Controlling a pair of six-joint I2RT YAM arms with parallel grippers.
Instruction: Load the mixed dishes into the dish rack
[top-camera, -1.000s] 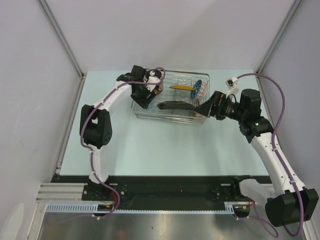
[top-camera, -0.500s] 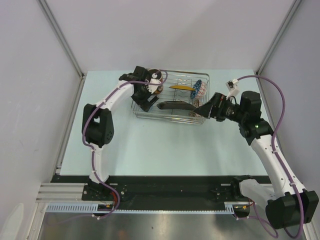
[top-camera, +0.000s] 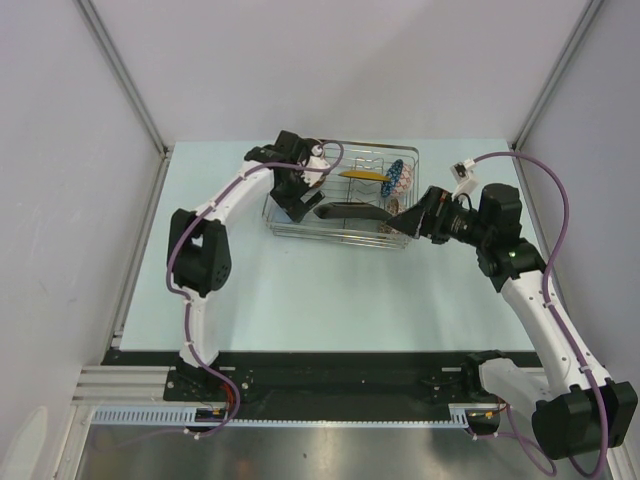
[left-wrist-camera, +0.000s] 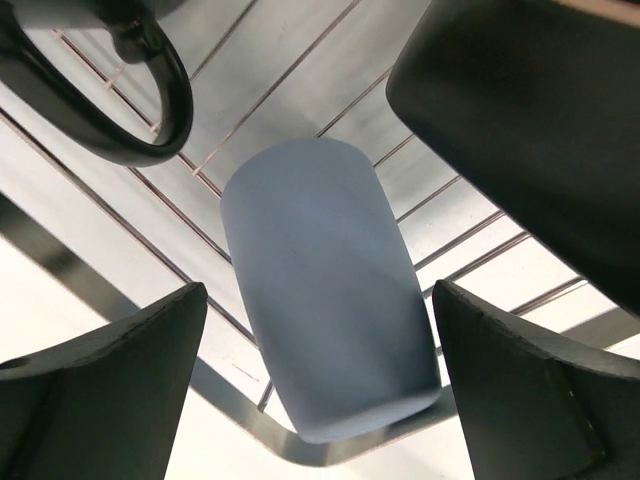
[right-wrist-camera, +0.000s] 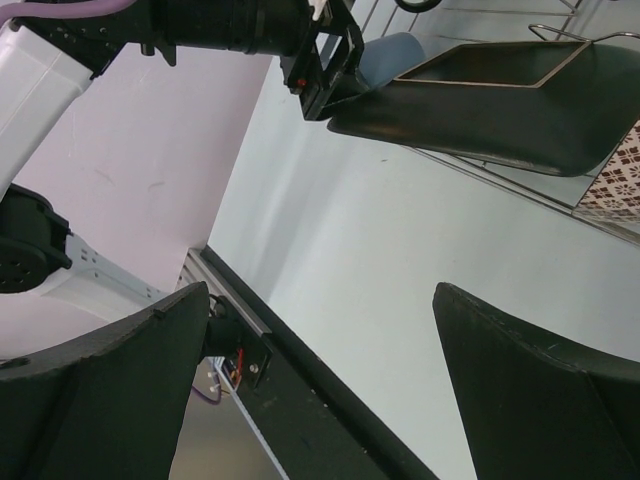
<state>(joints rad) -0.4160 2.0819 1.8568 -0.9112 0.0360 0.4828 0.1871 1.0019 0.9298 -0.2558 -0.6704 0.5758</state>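
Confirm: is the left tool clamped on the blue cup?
No, the left tool has its fingers standing clear on both sides of the cup, which rests on the rack wires.

Top view: small light-blue cup (left-wrist-camera: 320, 290) hidden under left tool (top-camera: 298, 205); right wrist view shows only a sliver of it. Skull-print dark mug (left-wrist-camera: 178, 105) cut by frame corner, only a blurred handle loop. Dark square plate (right-wrist-camera: 500, 100) runs off right edge. Pinkish-beige patterned bowl (right-wrist-camera: 612, 185): just a corner. Overhead, dish patterns too small to read.
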